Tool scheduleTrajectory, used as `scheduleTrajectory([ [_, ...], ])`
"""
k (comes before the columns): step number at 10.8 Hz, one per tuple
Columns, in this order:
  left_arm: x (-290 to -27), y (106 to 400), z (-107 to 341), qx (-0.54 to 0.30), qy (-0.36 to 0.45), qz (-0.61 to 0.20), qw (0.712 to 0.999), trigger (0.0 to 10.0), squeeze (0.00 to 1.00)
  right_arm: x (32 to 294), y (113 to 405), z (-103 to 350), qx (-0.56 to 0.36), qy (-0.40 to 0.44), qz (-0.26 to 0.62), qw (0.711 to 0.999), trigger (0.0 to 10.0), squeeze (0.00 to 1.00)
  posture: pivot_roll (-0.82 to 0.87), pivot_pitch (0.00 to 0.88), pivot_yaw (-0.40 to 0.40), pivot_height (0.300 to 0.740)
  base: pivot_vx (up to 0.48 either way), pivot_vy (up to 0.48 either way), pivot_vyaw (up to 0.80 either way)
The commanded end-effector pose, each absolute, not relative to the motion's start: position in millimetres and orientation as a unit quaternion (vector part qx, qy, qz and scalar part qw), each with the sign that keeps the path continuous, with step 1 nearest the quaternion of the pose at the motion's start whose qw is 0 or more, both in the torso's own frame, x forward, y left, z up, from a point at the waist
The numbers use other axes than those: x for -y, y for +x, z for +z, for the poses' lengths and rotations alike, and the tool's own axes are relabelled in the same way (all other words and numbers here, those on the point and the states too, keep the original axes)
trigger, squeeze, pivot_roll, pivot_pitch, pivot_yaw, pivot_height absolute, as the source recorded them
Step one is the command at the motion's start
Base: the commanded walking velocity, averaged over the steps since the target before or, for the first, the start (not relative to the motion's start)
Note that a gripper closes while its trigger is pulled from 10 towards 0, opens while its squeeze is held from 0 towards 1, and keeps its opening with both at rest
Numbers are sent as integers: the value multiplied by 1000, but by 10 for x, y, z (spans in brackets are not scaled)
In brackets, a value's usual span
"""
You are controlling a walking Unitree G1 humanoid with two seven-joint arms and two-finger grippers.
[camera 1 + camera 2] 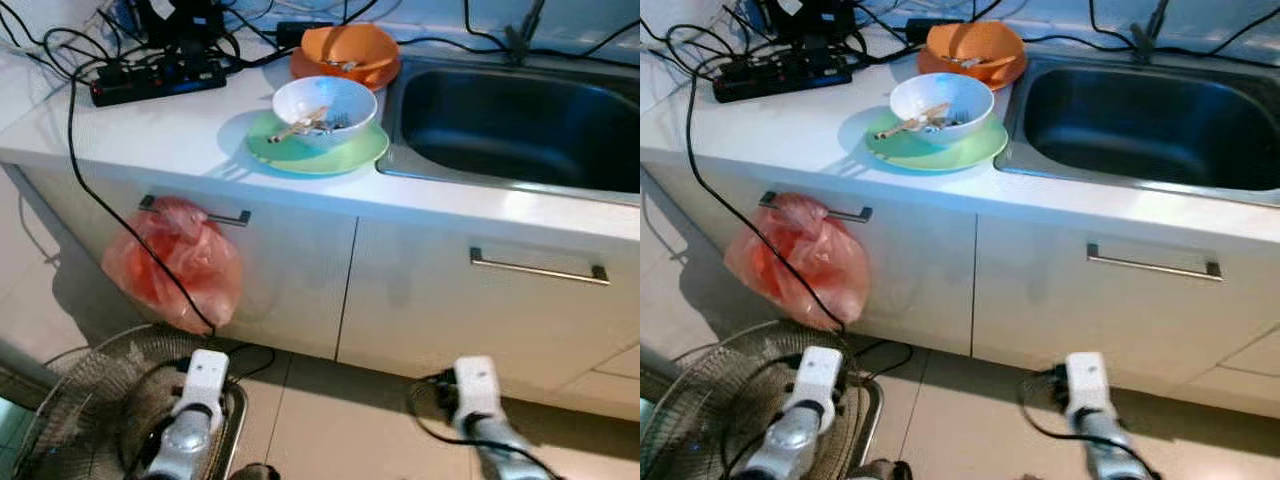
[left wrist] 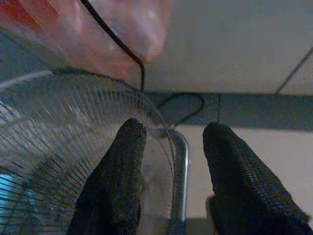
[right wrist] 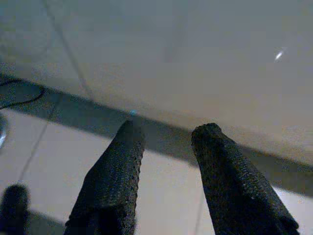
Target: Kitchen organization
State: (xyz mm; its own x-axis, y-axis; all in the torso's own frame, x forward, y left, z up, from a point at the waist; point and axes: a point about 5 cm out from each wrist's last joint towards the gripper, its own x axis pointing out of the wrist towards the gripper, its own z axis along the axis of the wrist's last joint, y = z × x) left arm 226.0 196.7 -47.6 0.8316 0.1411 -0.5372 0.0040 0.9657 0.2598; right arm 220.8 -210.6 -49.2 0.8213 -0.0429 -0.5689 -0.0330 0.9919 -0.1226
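The tabletop (image 1: 150, 130) runs across the upper part of the head views, white, with the sink (image 1: 520, 120) sunk into it at about 1 o'clock from where the robot stands. At 12 o'clock, just beside the sink's near left corner, sits the dish stack: a green plate (image 1: 318, 146) carrying a white bowl (image 1: 324, 108) with what look like utensils lying in it, their long axis running roughly from 8 to 2 o'clock. Behind it, touching the sink's rim, is an orange bowl (image 1: 347, 50) on an orange plate. A power strip (image 1: 158, 80) with tangled cables lies at 11 o'clock. Below the tabletop, a red bag (image 1: 172, 264) hangs from the left cabinet handle (image 1: 195, 211), and a fan (image 1: 90, 400) lies on the floor at 8 o'clock. Both arms hang low, well apart from the dishes, which lie up and ahead of both. The left tool (image 2: 171, 171) has its fingers apart and holds nothing; the right tool (image 3: 168, 171) is likewise spread and empty. Judging by the layout, the dishes sit nearer the left arm's side of centre, while the sink lies on the right, so a carry would go left to right. The left wrist view shows the fan's grille and rim right under the fingers, with the bag's bottom and a cable (image 2: 117, 44) close above; the right wrist view shows bare cabinet front and floor tile.
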Motion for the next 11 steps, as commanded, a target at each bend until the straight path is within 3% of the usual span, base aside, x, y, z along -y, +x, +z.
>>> scheduleTrajectory([
  [1,-2017,2226,-456,-267,139,49,952,10000,0,2169,2217,-442,-273,-70,-14,959,10000,0,23,114,-10,740,0,0,0],
  [3,-2086,2343,-82,-120,173,71,975,10000,0,2399,2386,-55,-129,-110,-44,985,10000,0,19,144,-13,740,0,0,0],
  [6,-1906,2559,766,66,194,54,977,10000,0,2238,2577,554,49,-103,-34,993,10000,0,17,165,-14,740,0,0,0],
  [11,-1657,2694,1594,187,193,53,962,10000,0,2021,2758,1380,192,-107,-38,975,10000,0,16,148,-18,740,0,0,0],
])
